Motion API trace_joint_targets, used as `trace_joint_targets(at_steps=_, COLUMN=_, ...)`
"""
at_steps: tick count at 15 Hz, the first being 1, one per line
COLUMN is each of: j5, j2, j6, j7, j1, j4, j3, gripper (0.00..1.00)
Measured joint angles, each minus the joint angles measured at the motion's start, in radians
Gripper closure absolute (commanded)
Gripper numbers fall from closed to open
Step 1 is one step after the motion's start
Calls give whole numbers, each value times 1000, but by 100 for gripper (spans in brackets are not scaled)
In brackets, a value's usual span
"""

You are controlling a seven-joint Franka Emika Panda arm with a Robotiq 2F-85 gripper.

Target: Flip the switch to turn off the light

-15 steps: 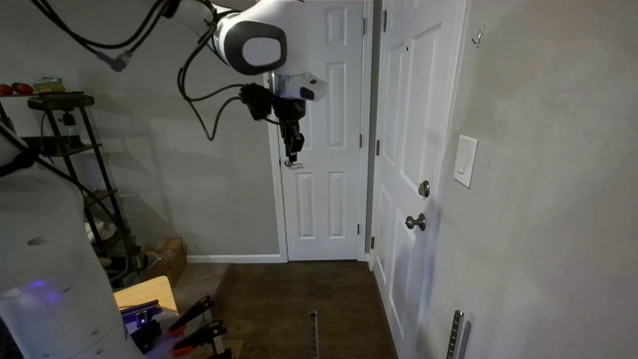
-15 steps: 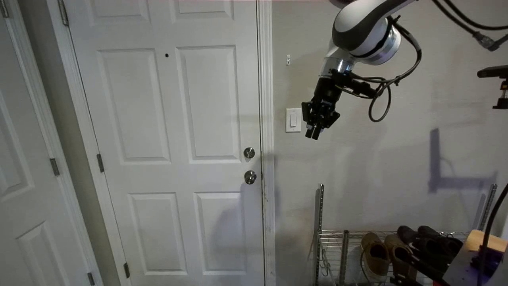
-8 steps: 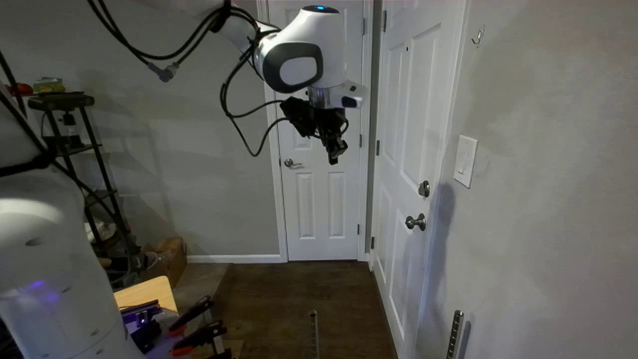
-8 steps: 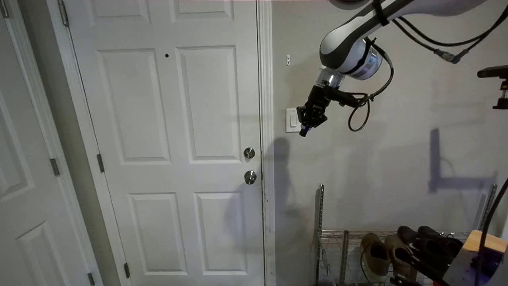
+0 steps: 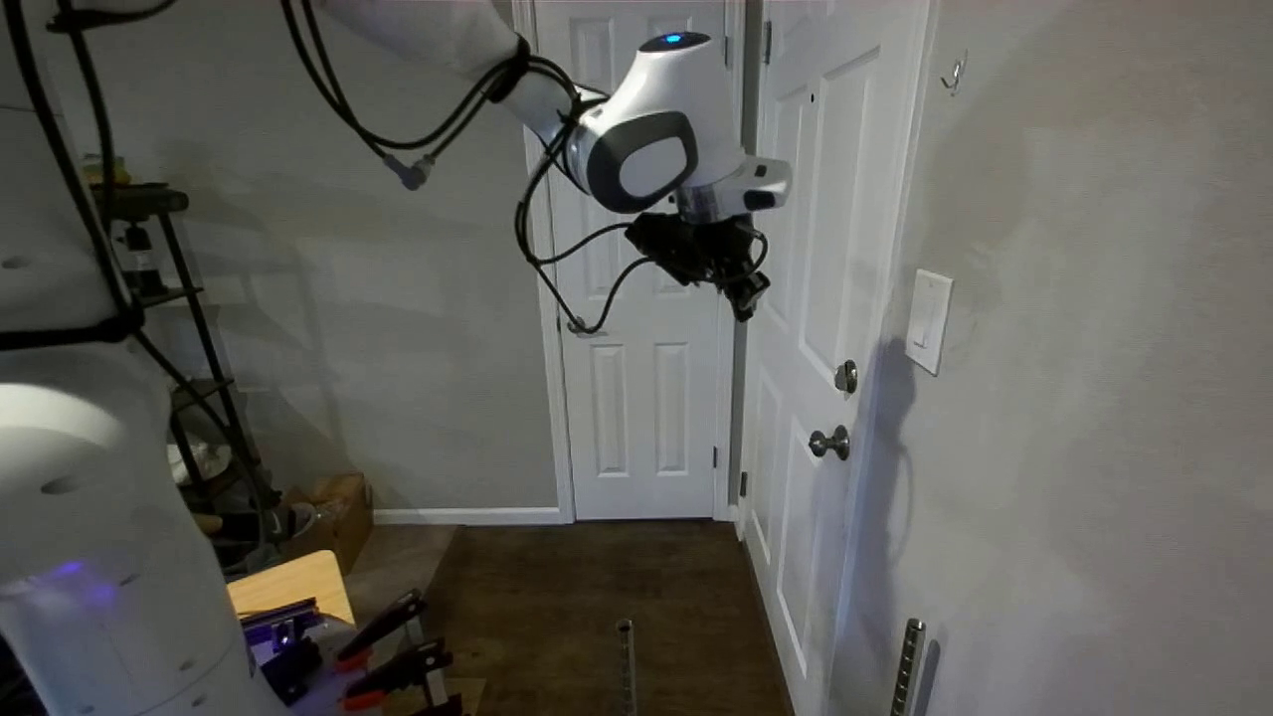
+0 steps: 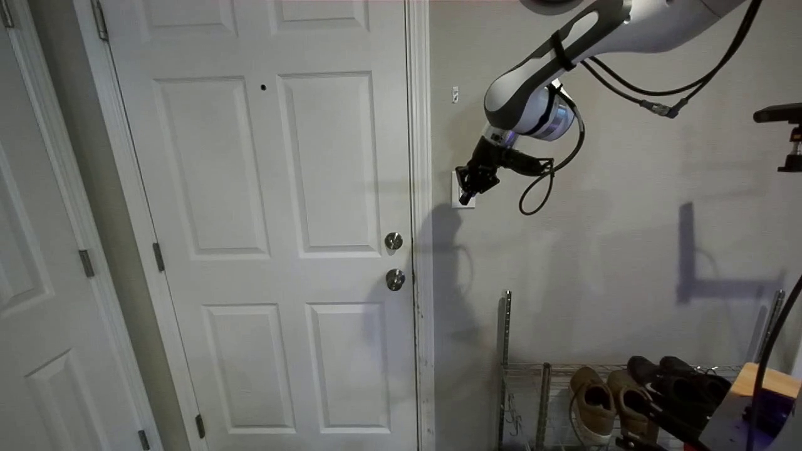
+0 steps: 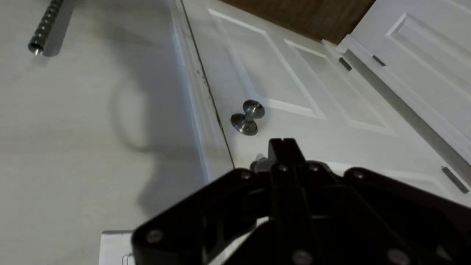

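My fingers (image 7: 276,151) sit pressed together in the wrist view, the light switch (image 7: 111,248) partly in frame at lower left. In an exterior view I have my gripper (image 5: 744,315) well apart from the switch on the wall (image 5: 1094,447). In an exterior view it hides part of the switch, right of the deadbolt (image 6: 393,241).

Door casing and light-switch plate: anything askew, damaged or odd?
The door casing has small dark marks low along the edge nearest the paneled door, visible in the wrist view too; chipped paint or dirt, can't tell which. The light-switch plate looks straight, no damage visible.
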Motion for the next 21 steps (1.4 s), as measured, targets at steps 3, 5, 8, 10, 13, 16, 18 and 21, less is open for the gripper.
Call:
trace_joint_targets(at_steps=3, j5=-82, j2=50, j6=63, j7=21, j1=-23, j4=59, j3=-7, gripper=96)
trace_joint_targets(at_steps=5, j5=-136, j2=73, j6=85, j7=50, j1=-35, j4=89, j3=-19, gripper=76)
trace_joint_targets(at_steps=8, j5=-169, j2=95, j6=88, j7=74, j1=-47, j4=118, j3=-32, gripper=58)
trace_joint_targets(at_steps=10, j5=-170, j2=101, j6=88, j7=76, j1=-50, j4=123, j3=-33, gripper=70)
trace_joint_targets(at_steps=13, j5=-170, j2=105, j6=88, j7=76, j1=-49, j4=124, j3=-32, gripper=58)
trace_joint_targets(at_steps=16, j5=-170, j2=105, j6=88, j7=76, j1=-49, j4=125, j3=-32, gripper=58)
trace_joint_targets(at_steps=18, j5=-170, j2=105, j6=88, j7=76, j1=-49, j4=125, j3=-32, gripper=58)
trace_joint_targets(at_steps=21, j5=-170, j2=105, j6=88, j7=76, j1=-50, j4=125, j3=-31, gripper=92)
